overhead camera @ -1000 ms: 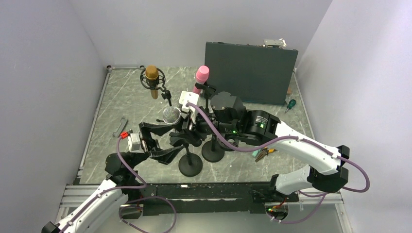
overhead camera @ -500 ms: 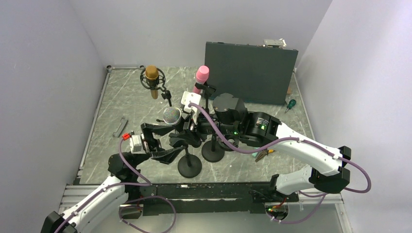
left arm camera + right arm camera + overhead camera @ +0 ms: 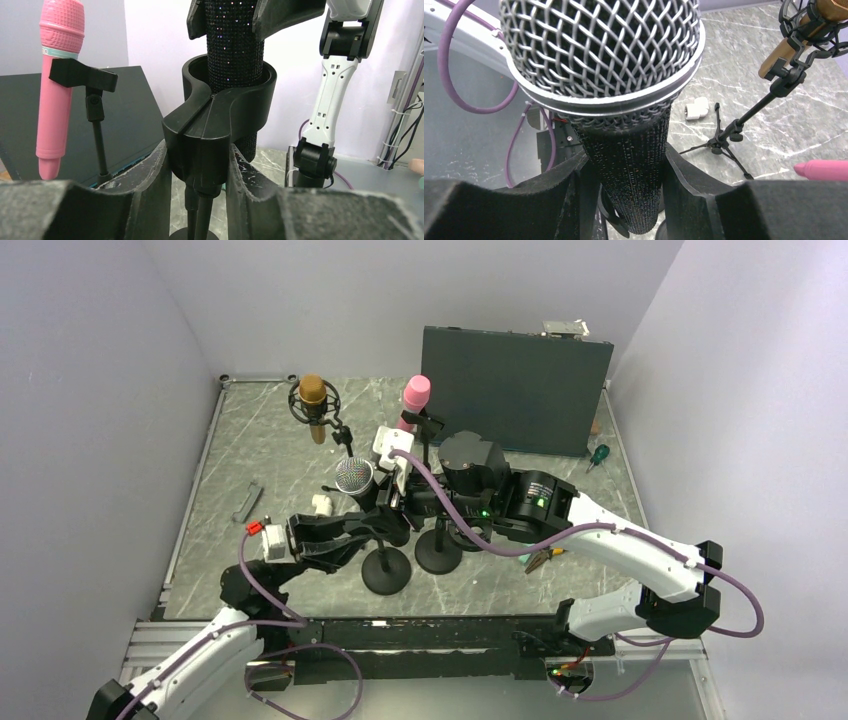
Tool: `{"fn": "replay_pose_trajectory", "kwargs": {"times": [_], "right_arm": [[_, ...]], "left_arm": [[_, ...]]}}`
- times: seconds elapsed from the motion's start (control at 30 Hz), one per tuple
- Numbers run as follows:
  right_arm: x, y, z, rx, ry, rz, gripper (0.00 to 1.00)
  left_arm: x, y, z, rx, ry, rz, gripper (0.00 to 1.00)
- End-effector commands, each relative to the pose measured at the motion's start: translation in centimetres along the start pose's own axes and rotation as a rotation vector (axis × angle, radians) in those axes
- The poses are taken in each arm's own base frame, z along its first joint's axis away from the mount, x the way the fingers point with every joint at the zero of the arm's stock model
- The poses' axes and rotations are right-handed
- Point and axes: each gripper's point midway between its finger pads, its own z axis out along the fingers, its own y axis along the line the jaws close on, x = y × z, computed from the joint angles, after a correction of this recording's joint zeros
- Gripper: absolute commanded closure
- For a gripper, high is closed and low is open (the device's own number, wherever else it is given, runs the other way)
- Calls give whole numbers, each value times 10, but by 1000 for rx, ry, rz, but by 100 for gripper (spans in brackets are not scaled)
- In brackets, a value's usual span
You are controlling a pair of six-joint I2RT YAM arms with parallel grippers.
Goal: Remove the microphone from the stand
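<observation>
The microphone (image 3: 353, 477) has a silver mesh head (image 3: 599, 50) and a black glittery body (image 3: 235, 45), and it stands upright in the black clip (image 3: 220, 115) of its stand (image 3: 387, 570). My left gripper (image 3: 200, 160) is shut on that clip from below, a finger pressed on each side; from above it shows left of the stand (image 3: 365, 530). My right gripper (image 3: 626, 175) is shut on the microphone body just under the head, reaching in from the right (image 3: 392, 498). The stand's pole is mostly hidden by the fingers.
A pink microphone (image 3: 416, 392) and a gold one in a shock mount (image 3: 313, 392) stand on their own stands behind. A second round base (image 3: 438, 550) sits right of the stand. A dark panel (image 3: 515, 388) stands at the back, a screwdriver (image 3: 600, 454) beside it.
My left gripper has stayed nearly in place and closed from wide open onto the stand's clip. The right gripper has kept its hold on the microphone.
</observation>
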Motion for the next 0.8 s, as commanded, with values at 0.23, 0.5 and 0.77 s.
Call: {"fn": "replay_pose_trajectory", "kwargs": {"times": [0.23, 0.5, 0.77], "right_arm": [[-93, 1, -18, 2, -261, -91, 100], [-150, -22, -39, 140, -431, -131, 100], [-130, -113, -137, 779, -599, 52, 100]], "left_arm": [[22, 12, -11, -74, 97, -1, 100], [28, 11, -10, -63, 119, -22, 100], [28, 14, -8, -77, 136, -22, 100]]}}
